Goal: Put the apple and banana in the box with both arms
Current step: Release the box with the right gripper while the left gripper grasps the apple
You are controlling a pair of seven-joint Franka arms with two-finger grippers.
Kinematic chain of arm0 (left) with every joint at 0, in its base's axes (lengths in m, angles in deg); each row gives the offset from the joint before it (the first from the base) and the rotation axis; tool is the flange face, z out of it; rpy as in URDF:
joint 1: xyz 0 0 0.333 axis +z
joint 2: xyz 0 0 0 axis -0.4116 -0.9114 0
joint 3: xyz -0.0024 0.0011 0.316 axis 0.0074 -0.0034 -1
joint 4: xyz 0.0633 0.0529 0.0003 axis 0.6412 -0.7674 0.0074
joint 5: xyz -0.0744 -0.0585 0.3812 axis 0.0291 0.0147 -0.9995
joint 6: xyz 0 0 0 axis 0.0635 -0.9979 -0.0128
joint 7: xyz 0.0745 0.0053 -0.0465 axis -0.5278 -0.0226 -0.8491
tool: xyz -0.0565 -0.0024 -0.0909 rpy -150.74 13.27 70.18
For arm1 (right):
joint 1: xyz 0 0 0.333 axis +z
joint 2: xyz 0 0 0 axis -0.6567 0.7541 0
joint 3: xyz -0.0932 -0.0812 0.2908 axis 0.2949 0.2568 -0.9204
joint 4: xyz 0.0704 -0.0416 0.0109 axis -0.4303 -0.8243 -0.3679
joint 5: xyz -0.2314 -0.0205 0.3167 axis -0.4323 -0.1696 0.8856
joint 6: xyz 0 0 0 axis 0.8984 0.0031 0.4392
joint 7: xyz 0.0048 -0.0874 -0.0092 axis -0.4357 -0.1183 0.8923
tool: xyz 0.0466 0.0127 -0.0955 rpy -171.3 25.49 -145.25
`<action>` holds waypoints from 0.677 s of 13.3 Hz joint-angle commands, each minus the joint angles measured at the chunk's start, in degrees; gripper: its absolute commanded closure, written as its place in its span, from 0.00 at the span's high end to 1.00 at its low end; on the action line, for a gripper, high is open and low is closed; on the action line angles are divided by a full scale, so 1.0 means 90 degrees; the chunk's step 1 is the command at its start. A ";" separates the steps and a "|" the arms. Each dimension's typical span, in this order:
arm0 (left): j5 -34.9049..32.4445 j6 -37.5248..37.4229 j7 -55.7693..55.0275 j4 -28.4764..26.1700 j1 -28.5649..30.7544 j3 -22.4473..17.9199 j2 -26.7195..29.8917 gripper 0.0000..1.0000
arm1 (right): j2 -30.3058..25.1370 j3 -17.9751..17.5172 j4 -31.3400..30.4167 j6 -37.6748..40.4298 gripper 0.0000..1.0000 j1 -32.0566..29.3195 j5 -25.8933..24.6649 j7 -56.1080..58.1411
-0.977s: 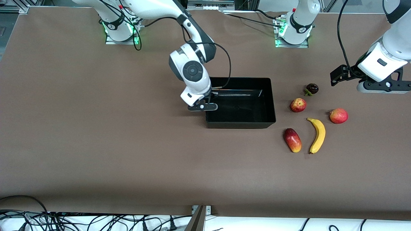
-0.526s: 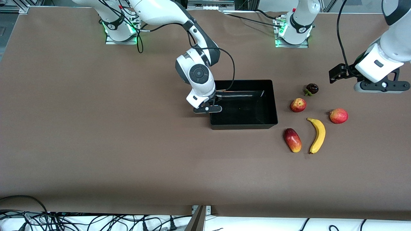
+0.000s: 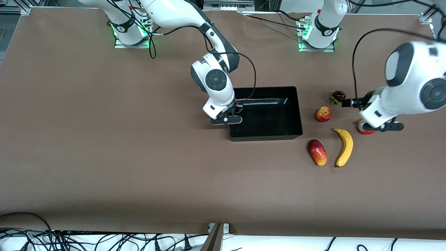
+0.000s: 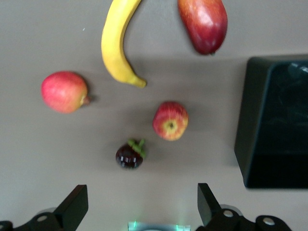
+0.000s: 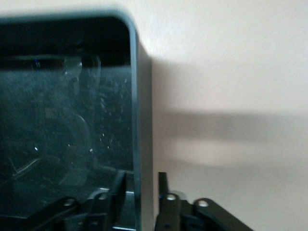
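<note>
My right gripper (image 3: 226,120): fingers straddle box (image 3: 294,108) wall, slightly parted | apple (image 3: 323,114), banana (image 3: 345,146): on table beside box, toward my left arm's end | my left gripper (image 4: 139,207): spread wide, over pinkish-red fruit (image 3: 362,130).

Box (image 3: 266,134) sits mid-worktop (image 3: 104,157). Toward the left arm's end lie apple (image 3: 323,114), then banana (image 3: 345,147) nearer the front camera, with mango-like fruit (image 3: 317,152) just beside banana.

Robotics lab; bolted arm bases (image 3: 317,33); brown-covered bench (image 3: 104,157); loose cables (image 3: 87,240) along its edge
</note>
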 commanded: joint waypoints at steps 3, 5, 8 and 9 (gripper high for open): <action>0.0090 0.2243 0.0023 -0.1779 -0.0085 0.0049 0.0169 1.00 | -0.1029 0.0315 0.0468 0.1624 1.00 -0.0976 0.0120 0.0653; 0.0090 0.2946 0.0033 -0.2306 -0.0095 0.0127 0.0100 1.00 | -0.1459 0.0725 0.0468 0.2005 1.00 -0.1435 0.0159 0.1326; 0.0022 0.4061 0.0110 -0.3002 -0.0105 0.0137 -0.0026 1.00 | -0.2074 0.1204 0.0419 0.2971 1.00 -0.1905 0.0179 0.2012; 0.0022 0.4111 0.0140 -0.3003 -0.0095 0.0147 -0.0114 1.00 | -0.2308 0.1448 0.0380 0.3254 1.00 -0.1925 0.0169 0.2110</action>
